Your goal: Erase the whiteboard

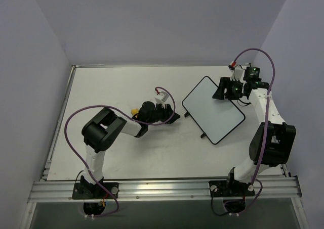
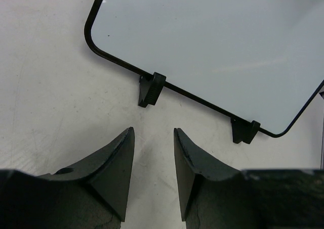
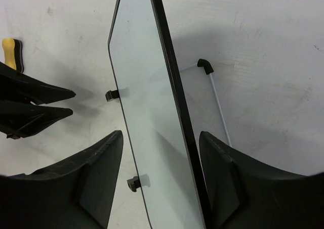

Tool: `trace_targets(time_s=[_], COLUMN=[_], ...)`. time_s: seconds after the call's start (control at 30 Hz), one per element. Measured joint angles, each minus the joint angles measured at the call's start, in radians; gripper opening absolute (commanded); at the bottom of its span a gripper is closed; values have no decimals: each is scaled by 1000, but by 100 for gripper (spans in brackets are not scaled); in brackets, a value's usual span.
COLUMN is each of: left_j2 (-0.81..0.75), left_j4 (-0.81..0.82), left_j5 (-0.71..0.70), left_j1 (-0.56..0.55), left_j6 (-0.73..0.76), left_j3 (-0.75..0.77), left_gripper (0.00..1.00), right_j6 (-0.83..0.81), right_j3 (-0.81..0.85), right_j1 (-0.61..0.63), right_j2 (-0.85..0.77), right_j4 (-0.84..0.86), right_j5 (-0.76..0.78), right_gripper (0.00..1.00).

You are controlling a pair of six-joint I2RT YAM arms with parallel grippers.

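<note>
The whiteboard [image 1: 212, 110] lies at the table's centre right, blank white with a thin black frame and small black feet [image 2: 150, 89]. My right gripper [image 1: 221, 91] is at its far right edge; in the right wrist view its jaws [image 3: 161, 134] stand wide open on either side of the board's edge [image 3: 174, 82], with the board tilted up between them. My left gripper [image 1: 173, 117] is open and empty just left of the board, its fingers [image 2: 153, 130] over bare table short of the near frame [image 2: 121, 62]. The board [image 2: 212, 47] shows no writing.
A small yellow eraser block [image 1: 134, 111] lies on the table behind my left wrist, also in the right wrist view [image 3: 9, 52]. A thin white rod with a black elbow [image 3: 205, 64] lies beside the board. Purple walls enclose the table.
</note>
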Motion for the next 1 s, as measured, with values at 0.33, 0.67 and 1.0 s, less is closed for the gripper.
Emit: trace_targets(time_s=[0.33, 0.67, 1.0], left_j2=[0, 0, 0], left_j4=[0, 0, -2], left_j5=[0, -3, -11], left_j1=[0, 0, 0], left_j6=[0, 2, 8], left_j3=[0, -2, -20], left_gripper=[45, 45, 45], right_j6=[16, 37, 71], right_j3=[0, 1, 79], right_j1=[0, 0, 0], right_j2=[0, -11, -52], right_j4=[-3, -8, -23], right_j5=[45, 109, 201], right_gripper=[100, 100, 100])
